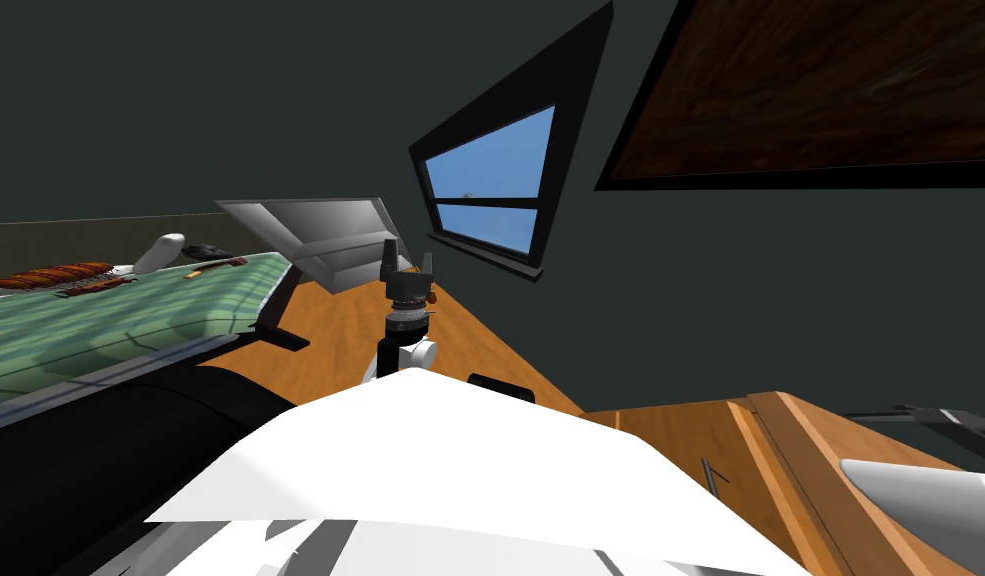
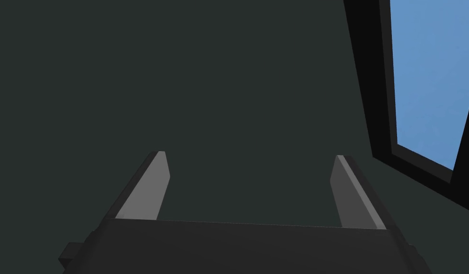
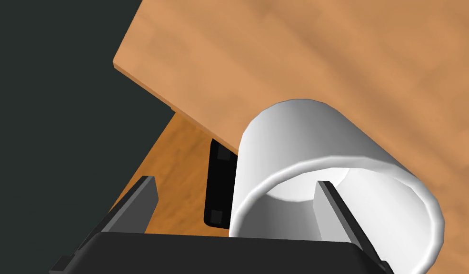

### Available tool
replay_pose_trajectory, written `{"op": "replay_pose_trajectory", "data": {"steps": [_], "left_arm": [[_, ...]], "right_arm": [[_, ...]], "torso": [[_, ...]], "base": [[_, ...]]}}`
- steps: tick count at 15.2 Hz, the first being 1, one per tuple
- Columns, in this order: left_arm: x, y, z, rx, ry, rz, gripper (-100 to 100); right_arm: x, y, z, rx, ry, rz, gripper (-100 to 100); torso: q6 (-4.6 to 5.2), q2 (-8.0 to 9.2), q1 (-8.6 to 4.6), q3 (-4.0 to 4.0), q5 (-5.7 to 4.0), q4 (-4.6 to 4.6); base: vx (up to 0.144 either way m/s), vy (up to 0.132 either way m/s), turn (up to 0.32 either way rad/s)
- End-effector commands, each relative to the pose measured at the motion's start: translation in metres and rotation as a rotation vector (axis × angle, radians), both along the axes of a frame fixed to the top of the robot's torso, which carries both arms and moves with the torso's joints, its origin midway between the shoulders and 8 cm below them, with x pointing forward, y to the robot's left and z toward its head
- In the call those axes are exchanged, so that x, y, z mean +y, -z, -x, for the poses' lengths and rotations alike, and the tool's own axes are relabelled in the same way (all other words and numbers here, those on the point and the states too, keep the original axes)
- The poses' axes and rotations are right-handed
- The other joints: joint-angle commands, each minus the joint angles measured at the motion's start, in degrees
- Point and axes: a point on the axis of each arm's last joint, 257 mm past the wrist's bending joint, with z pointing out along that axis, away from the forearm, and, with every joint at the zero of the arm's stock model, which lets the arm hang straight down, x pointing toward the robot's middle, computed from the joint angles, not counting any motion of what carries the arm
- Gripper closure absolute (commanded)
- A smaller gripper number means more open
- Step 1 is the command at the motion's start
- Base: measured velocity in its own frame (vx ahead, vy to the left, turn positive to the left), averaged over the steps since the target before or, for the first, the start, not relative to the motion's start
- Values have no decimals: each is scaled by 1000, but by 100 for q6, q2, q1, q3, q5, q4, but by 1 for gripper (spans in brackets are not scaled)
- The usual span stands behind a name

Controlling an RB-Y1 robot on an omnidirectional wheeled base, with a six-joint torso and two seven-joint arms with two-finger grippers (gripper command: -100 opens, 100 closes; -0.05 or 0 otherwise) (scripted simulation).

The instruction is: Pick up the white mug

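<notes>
So right gripper point(image 3: 235, 181) gapes wide, one finger inside the smooth white mug point(image 3: 300, 133) near the wooden tabletop point(image 3: 324, 47) edge; left gripper point(image 2: 250, 154) wide too.

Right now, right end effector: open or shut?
Open: right end effector fingers stand wide apart, one inside the white mug, one outside.

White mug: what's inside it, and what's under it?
Inside the white mug, one finger of the open right hand; nothing else shows. Under it is a wooden tabletop. The hand's body covers part of the interior.
</notes>
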Motion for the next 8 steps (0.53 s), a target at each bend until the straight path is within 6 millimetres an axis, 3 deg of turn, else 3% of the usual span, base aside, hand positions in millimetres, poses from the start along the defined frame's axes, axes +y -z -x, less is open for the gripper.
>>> {"op": "replay_pose_trajectory", "data": {"steps": [1, 5, 7, 8], "left_arm": [[0, 0, 0, 0, 0, 0, 0], [0, 0, 0, 0, 0, 0, 0], [0, 0, 0, 0, 0, 0, 0], [0, 0, 0, 0, 0, 0, 0]], "right_arm": [[0, 0, 0, 0, 0, 0, 100], [0, 0, 0, 0, 1, 0, 100], [2, -17, -2, 2, -5, 1, 100], [1, -11, -2, -1, -2, 2, 100]], "torso": [[0, 0, 0, 0, 0, 0], [-3, -6, -1, -4, -1, -2], [-3, -8, 2, -3, 6, 0], [-4, -10, 5, -4, 8, 0]], "base": [[0, 0, 0], [-1, 0, -4], [13, 0, -40], [12, -2, -17]]}}
